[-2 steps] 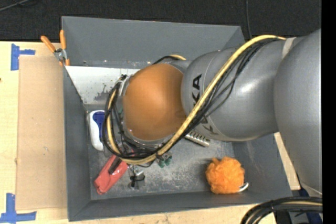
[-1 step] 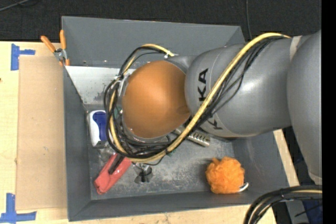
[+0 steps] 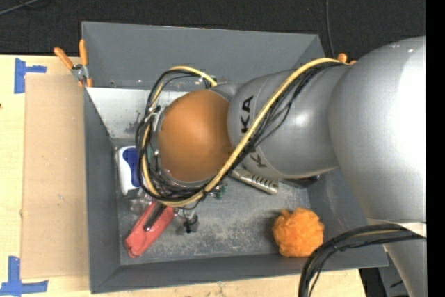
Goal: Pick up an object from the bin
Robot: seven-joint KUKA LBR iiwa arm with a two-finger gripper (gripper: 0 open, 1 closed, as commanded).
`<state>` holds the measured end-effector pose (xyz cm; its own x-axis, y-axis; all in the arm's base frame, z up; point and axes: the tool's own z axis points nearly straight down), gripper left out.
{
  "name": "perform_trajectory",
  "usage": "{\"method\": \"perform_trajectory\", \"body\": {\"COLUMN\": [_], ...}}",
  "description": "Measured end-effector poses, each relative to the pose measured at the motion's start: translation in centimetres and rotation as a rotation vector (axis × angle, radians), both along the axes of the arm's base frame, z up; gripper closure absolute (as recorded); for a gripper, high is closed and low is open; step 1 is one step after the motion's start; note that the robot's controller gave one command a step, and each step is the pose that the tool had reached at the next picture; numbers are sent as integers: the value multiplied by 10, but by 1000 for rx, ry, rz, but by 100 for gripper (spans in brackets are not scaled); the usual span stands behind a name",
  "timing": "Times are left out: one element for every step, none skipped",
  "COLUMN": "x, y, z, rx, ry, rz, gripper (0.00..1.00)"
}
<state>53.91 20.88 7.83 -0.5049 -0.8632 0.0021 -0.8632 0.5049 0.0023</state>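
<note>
Lying in the lower left of the bin [image 3: 201, 49], a red elongated object [image 3: 148, 229] runs diagonally, its lower end close to the front-left corner. Its upper end passes under the dark hardware of the gripper [image 3: 183, 213]. Contact between the two cannot be determined, and what kind of object it is remains hard to make out.

The gripper is positioned directly above and right of this object. Most of it is concealed by the orange cover [image 3: 195, 135] on the wrist, so whether it is released or clenched cannot be told. Nothing can be seen grasped in it.

A white-and-blue object [image 3: 128, 167] lies just left of the cover, against the left wall. Its right portion is hidden behind the looped cables [image 3: 147, 149], and its shape is unclear.

A grey ribbed metal piece [image 3: 259, 182] projects from beneath the arm [image 3: 306, 122] near the centre of the frame, with its upper end cut off by the arm.

An orange fuzzy ball [image 3: 297, 233] rests on the floor at the lower right of the bin, well apart from the gripper and fully visible.

The arm spans the right half of the frame and blocks the bin's right side and much of its centre.
</note>
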Motion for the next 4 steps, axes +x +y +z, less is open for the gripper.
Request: {"method": "perform_trajectory", "body": {"x": [12, 12, 10, 8], "y": [16, 15, 15, 16], "z": [-10, -10, 10, 43], "rx": [5, 5, 4, 4], "ry": [-4, -4, 0, 8], "rz": [309, 309, 306, 305], "gripper": [100, 100, 100, 100]}}
